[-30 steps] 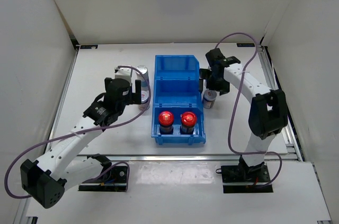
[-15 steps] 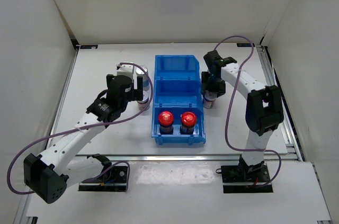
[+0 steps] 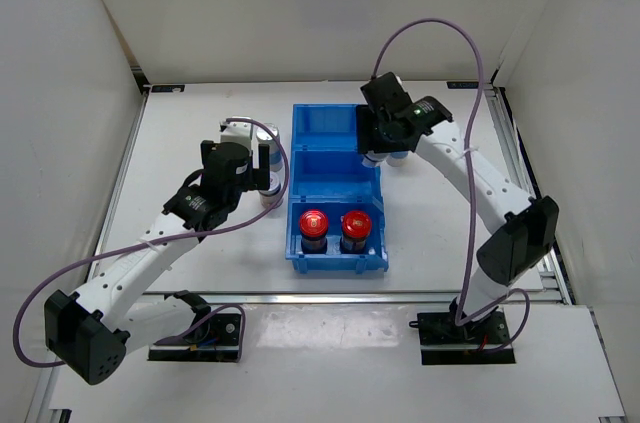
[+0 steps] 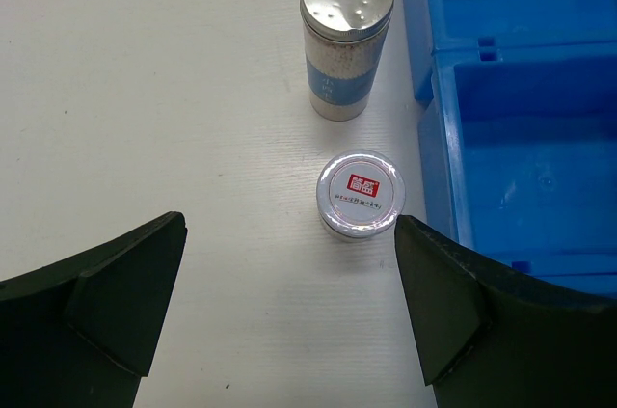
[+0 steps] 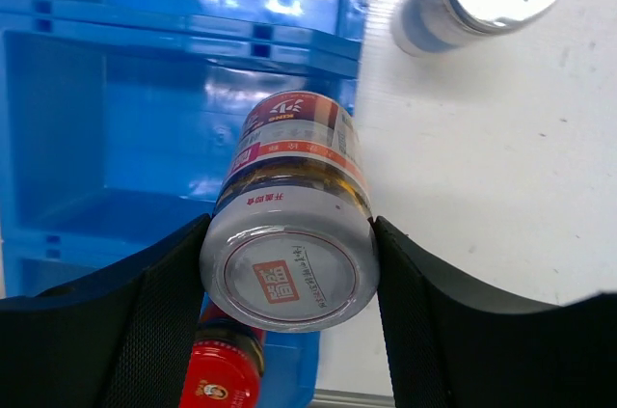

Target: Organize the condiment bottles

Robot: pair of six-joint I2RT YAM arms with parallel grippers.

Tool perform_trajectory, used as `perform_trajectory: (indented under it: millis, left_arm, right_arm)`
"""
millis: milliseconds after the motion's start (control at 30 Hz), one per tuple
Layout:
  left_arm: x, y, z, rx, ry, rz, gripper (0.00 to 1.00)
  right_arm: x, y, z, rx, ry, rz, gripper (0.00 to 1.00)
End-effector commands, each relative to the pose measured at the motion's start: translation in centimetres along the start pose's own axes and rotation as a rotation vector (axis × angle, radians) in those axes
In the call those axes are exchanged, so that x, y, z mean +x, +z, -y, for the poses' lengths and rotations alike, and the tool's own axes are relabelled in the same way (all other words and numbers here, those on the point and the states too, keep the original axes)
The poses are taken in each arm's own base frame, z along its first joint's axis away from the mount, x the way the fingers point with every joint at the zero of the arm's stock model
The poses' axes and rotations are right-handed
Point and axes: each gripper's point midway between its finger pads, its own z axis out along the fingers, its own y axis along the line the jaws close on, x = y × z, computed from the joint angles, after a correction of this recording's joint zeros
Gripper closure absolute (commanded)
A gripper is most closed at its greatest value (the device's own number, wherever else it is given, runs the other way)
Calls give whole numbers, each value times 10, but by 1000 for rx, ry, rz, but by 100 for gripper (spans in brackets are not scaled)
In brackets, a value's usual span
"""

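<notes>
A white table (image 3: 200,123) inside white walls carries a blue bin (image 3: 333,113) with three compartments; two red-lidded jars (image 3: 314,223) stand side by side in the nearest one.

The right pincer (image 5: 289,234) is clamped on a short silver-lidded jar (image 5: 289,278), gripping it just under the lid. The jar hangs between the fingers, its base out over the bin's right wall near the divider between the far and middle compartments. The likely trouble is there: if lowered without moving further in, the base may catch the wall or divider and twist out of the grip. It could also topple if let go too high, or knock the red lids close below.

The left pincer (image 4: 289,234) is wide open and holds nothing. A second short jar (image 4: 361,194) stands on the table ahead of it, nearer the right finger and just beside the bin. Closing from here would touch neither it nor the tall silver-capped cylinder (image 4: 345,37) standing beyond
</notes>
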Motion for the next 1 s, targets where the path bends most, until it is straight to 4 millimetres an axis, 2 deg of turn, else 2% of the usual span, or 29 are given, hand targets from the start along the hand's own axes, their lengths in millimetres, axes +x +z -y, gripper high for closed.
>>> perform_trajectory:
  millis: [0, 200, 233, 300, 400, 467, 533, 600, 633, 667, 733, 767, 833, 933, 967]
  left_arm:
    - [-21, -7, -1, 2, -34, 58, 0]
    - [-21, -7, -1, 2, -34, 58, 0]
    - [-21, -7, -1, 2, -34, 58, 0]
    - [-21, -7, 2, 15, -33, 56, 0]
    - [-23, -9, 3, 27, -37, 62, 0]
    - [-22, -9, 4, 36, -37, 60, 0]
    - [-20, -7, 8, 53, -32, 49, 0]
    - [-14, -2, 12, 60, -22, 27, 0]
    - [-18, -3, 14, 70, -26, 33, 0]
    - [-12, -1, 16, 76, -15, 10, 0]
    - [-13, 0, 20, 91, -24, 7, 0]
    - [-13, -1, 24, 114, -23, 2, 0]
    - [-9, 0, 31, 148, -28, -15, 0]
    - [5, 7, 47, 211, -8, -76, 0]
    - [7, 9, 47, 209, -4, -86, 0]
  right_arm:
    - [-13, 9, -17, -38, -3, 25, 94]
    - [16, 51, -37, -74, 6, -113, 96]
    - [16, 60, -42, -89, 8, -113, 96]
    - [30, 74, -45, -97, 2, -156, 96]
    - [42, 90, -46, -80, 3, -192, 96]
    - [49, 96, -45, -69, 8, -215, 88]
    - [55, 100, -45, -60, 15, -233, 84]
    - [59, 101, -44, -55, 22, -241, 62]
    - [59, 101, -44, -55, 22, -241, 35]
    - [59, 101, -44, -55, 22, -241, 25]
    - [53, 94, -44, -64, 27, -222, 9]
    - [46, 86, -42, -61, 29, -201, 1]
    - [29, 72, -42, -64, 38, -156, 1]
    - [7, 42, -38, -79, 41, -88, 1]
    - [2, 26, -35, -92, 38, -60, 1]
